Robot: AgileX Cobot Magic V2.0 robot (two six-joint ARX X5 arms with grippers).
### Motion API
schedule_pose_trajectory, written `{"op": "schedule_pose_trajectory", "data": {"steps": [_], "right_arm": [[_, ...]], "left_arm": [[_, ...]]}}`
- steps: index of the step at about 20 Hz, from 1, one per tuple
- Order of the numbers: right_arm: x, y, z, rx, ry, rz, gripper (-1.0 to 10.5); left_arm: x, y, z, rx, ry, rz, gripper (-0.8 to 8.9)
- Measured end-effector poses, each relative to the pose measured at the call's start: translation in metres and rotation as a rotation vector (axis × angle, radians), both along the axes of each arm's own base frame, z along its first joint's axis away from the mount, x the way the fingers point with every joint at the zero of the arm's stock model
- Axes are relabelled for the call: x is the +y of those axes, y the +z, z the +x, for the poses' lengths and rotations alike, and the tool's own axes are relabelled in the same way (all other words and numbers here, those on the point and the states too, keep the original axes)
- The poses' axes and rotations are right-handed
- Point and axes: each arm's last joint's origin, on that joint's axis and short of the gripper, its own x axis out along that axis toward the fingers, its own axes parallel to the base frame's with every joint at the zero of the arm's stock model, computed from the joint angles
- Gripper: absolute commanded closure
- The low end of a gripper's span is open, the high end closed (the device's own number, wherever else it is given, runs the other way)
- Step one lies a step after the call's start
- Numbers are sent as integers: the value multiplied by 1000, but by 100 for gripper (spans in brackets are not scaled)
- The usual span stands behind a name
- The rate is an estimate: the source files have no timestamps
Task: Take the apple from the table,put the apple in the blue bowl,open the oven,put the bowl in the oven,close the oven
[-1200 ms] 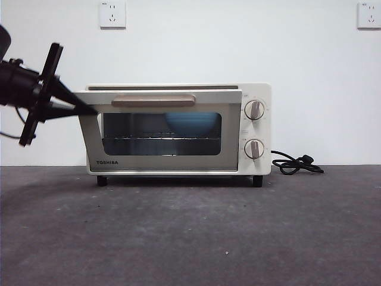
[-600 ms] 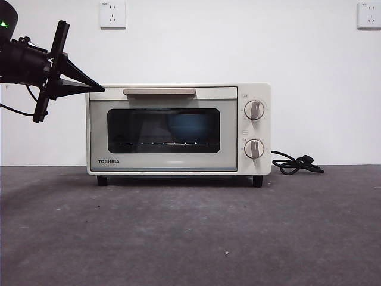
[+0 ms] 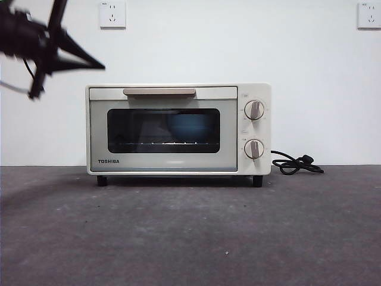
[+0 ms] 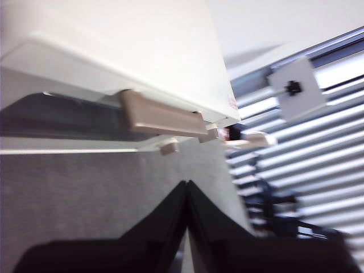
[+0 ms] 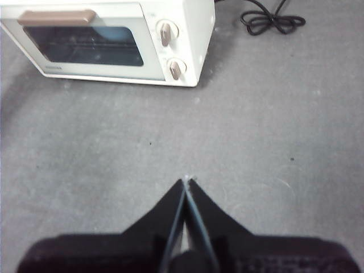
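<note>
The cream oven [image 3: 178, 128] stands at the back of the grey table [image 3: 190, 232] with its door shut and its beige handle [image 3: 159, 92] level. Through the dark glass the blue bowl [image 3: 190, 126] shows faintly on the rack; the apple is hidden. My left gripper [image 3: 101, 65] is shut and empty, in the air just above and left of the oven's top left corner. The left wrist view has the oven [image 4: 114, 45] and its handle [image 4: 159, 116] close beyond the left gripper [image 4: 186, 185]. My right gripper [image 5: 186, 183] is shut over bare table, well in front of the oven [image 5: 114, 40].
A black power cable [image 3: 296, 163] lies coiled on the table to the right of the oven. Two wall sockets [image 3: 112, 13] [image 3: 369, 15] sit high on the white wall behind.
The oven door swung from ajar to fully shut. My left gripper then rose up and away from the oven's top left corner.
</note>
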Motion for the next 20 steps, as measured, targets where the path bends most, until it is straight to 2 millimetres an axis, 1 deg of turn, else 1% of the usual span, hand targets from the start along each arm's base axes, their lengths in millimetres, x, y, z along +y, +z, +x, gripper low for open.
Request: {"op": "schedule_pose_trajectory", "data": {"steps": [3,5,7,10,12,13,15,18,20], "right_arm": [[-1,-2,-1,24,-1,-15,946],[-2,-4,-3,47,-2,-29,946],[-3,-7,-4,72,-2,-45,946],[-4,-9,-6,107,-2,-65,946],[-5,-11,-8,128,-2,-77,946],[-5,-12,-8,137,-2,-83,946],[-5,-13,-9,147,-2,-89,946],[-6,-14,-10,157,-2,-95,946],[-6,-14,-10,162,-2,-98,946]], "left_arm": [[-3,35,-47,-105,99,250,820],[-4,55,-84,-197,125,440,820],[-2,74,-120,-296,150,593,819],[3,96,-165,-401,245,718,817],[4,103,-189,-434,255,727,817],[5,106,-197,-462,264,726,817],[5,110,-205,-490,274,722,817],[5,110,-206,-495,274,725,817],[5,108,-200,-502,257,749,817]]}}
